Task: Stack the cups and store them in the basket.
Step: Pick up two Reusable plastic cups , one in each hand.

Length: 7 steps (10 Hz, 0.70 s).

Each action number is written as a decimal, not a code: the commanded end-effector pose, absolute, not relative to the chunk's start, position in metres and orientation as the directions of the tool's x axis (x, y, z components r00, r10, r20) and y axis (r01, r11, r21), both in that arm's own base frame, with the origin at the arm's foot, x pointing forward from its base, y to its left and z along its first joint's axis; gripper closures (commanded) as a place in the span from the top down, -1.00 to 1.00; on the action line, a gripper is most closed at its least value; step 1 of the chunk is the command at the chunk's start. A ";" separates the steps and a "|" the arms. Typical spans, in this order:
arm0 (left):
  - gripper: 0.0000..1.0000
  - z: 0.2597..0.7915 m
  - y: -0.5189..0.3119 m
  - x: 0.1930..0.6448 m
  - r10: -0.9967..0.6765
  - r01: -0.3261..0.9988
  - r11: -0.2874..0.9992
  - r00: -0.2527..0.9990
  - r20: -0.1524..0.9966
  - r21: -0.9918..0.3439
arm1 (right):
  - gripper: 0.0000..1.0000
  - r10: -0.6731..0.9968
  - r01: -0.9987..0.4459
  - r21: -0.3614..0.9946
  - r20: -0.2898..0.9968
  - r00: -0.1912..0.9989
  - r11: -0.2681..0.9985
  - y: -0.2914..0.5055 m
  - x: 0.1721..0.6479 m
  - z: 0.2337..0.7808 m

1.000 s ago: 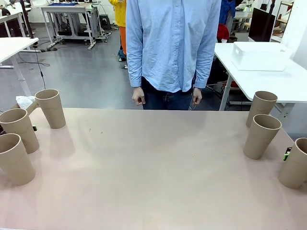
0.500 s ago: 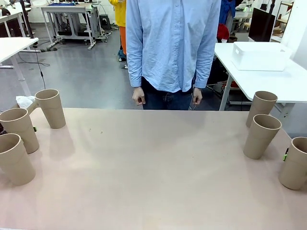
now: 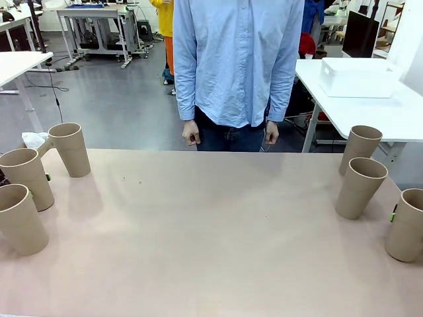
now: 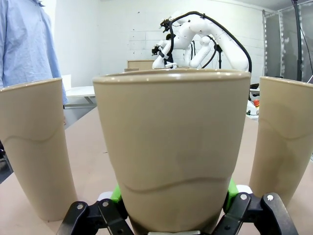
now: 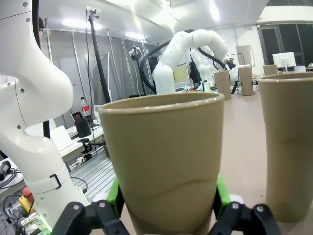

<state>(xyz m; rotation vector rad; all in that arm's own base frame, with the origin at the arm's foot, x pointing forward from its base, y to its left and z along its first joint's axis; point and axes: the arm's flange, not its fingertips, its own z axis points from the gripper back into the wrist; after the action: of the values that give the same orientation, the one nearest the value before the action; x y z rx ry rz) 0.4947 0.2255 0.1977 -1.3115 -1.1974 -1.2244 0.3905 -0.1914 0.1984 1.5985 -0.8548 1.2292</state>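
Six cups on the tabletop [image 3: 211, 231], all mouth-up and none nested yet. Three cluster at the left edge [image 3: 69, 149], three at the right edge [image 3: 360, 187].

Left claw [image 4: 173, 195]: clamped low on one cup [image 4: 171, 142], green pads [image 4: 116, 192] pressed to both sides near the base. Another cup stands on either side of it.

Right claw [image 5: 167, 197]: same low hold on a cup [image 5: 161, 152], with a neighbour just beside it.

Basket [image 3: 360, 77]: on a separate white table, far right, well apart from the cups.

Person [image 3: 231, 66] at the far side, hands down.

Handling, judged:
- The cups look light, hollow and fairly stiff.
- The matte wall should give the pads good bite.
- They are tall and narrow-footed, so easy to tip.
- A hard squeeze may dent the wall; the base ring is the stiffest spot.
- A low grip would block nesting, so the inserted cup wants a hold nearer the rim.
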 end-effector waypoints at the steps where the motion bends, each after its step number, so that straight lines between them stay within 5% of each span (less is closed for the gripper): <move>1: 0.66 0.210 0.228 0.487 0.067 0.996 -0.087 -0.006 0.998 0.012 | 0.74 -0.008 -0.921 0.228 0.970 0.243 -0.317 -0.188 0.387 0.208; 7: 0.66 0.299 0.212 0.447 0.086 0.995 -0.037 -0.086 0.993 0.089 | 0.74 -0.073 -0.983 0.182 0.981 0.182 -0.007 -0.150 0.357 0.320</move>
<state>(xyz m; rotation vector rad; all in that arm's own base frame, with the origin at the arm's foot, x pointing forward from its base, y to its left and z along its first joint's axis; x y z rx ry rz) 0.4632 0.2275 0.2870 -1.2897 -1.2724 -1.2643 0.3648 -0.1732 0.2997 1.4038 -1.1259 1.0812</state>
